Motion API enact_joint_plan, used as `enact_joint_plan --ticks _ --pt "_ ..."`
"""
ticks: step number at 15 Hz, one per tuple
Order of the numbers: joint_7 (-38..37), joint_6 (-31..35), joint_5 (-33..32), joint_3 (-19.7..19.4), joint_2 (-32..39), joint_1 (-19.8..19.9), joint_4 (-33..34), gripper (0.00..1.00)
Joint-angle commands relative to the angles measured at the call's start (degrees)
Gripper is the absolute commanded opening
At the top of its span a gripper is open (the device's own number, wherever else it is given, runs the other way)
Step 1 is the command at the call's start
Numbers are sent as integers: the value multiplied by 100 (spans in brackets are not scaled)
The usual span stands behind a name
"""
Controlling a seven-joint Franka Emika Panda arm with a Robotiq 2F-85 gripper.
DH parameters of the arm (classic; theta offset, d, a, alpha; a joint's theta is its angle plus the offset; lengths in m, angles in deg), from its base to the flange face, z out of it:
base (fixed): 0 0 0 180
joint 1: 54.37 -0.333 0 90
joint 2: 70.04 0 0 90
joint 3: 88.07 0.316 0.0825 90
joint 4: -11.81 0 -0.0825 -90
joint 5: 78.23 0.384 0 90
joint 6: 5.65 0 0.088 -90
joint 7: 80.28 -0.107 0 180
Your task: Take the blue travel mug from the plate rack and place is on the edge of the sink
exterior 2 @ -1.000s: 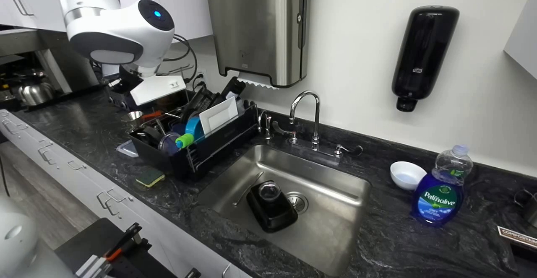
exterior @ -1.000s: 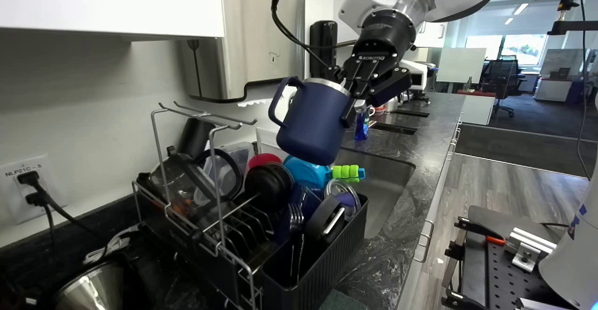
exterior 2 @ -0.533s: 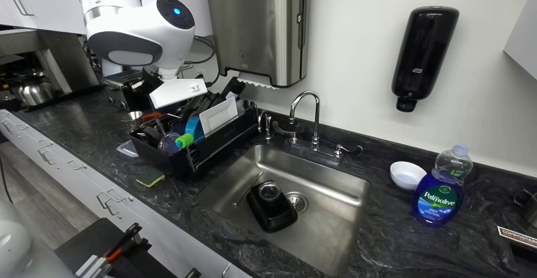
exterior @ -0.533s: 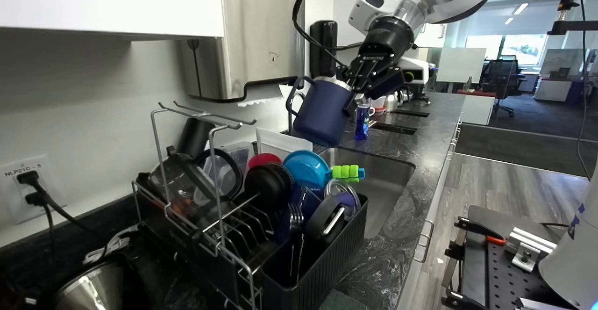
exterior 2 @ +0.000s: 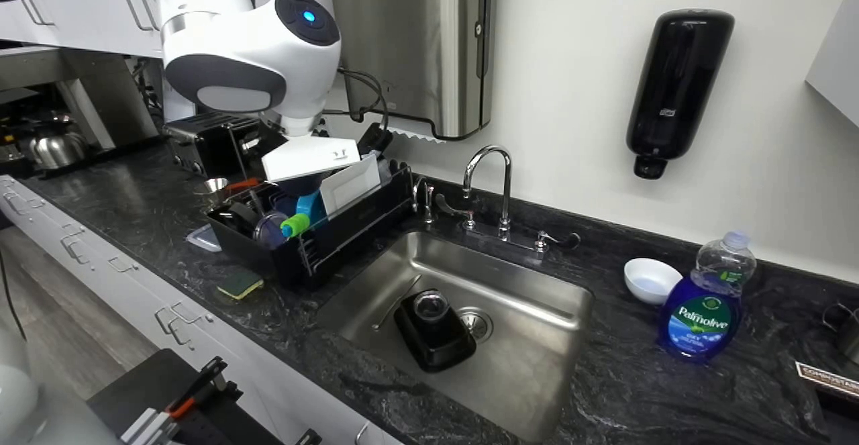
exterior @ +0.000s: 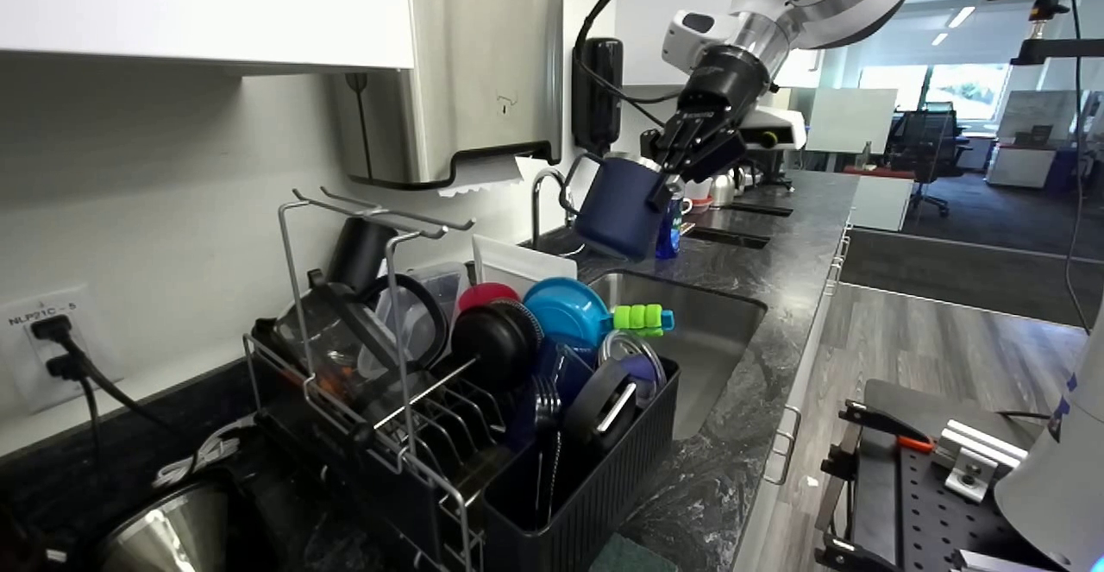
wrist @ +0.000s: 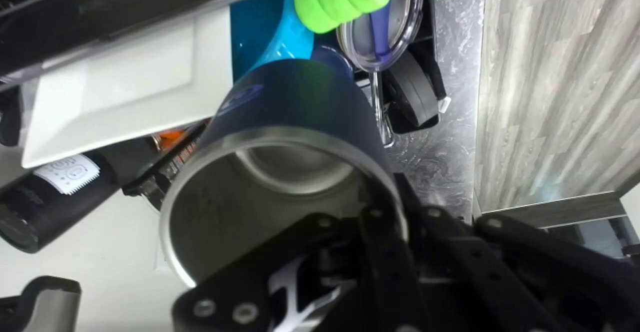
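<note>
The blue travel mug [exterior: 619, 208] hangs in the air, tilted, its handle facing away from the gripper. My gripper [exterior: 662, 191] is shut on the mug's wall at the rim. In the wrist view one finger is inside the mug [wrist: 300, 96] and the other outside it. Below the mug in that view lie dishes in the plate rack [exterior 2: 362, 223]. Crowded with dishes, the black rack stands beside the sink [exterior 2: 530, 364]. The arm's white mount mostly hides the mug in an exterior view.
A white square plate [exterior 2: 350, 183] stands upright at the rack's sink side. Behind the basin rises the faucet [exterior 2: 507, 183], and a steel towel dispenser [exterior: 483, 63] hangs on the wall. A black container [exterior 2: 436, 344] lies in the sink. A dish soap bottle [exterior 2: 704, 317] and white bowl [exterior 2: 651, 280] stand beyond.
The gripper has carried the mug rightward in both exterior views, from over the rack's dishes toward the sink and faucet. The grip has stayed the same.
</note>
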Motion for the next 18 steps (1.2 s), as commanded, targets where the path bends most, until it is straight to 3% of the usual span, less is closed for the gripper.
enact_joint_plan --ticks 1,8,18 --pt "-373 228 -272 -72 62 145 -9 2" --pt "-992 735 -505 -282 -95 276 -285 2" --pt "-2210 1337 -1162 -421 -980 468 -1226 2"
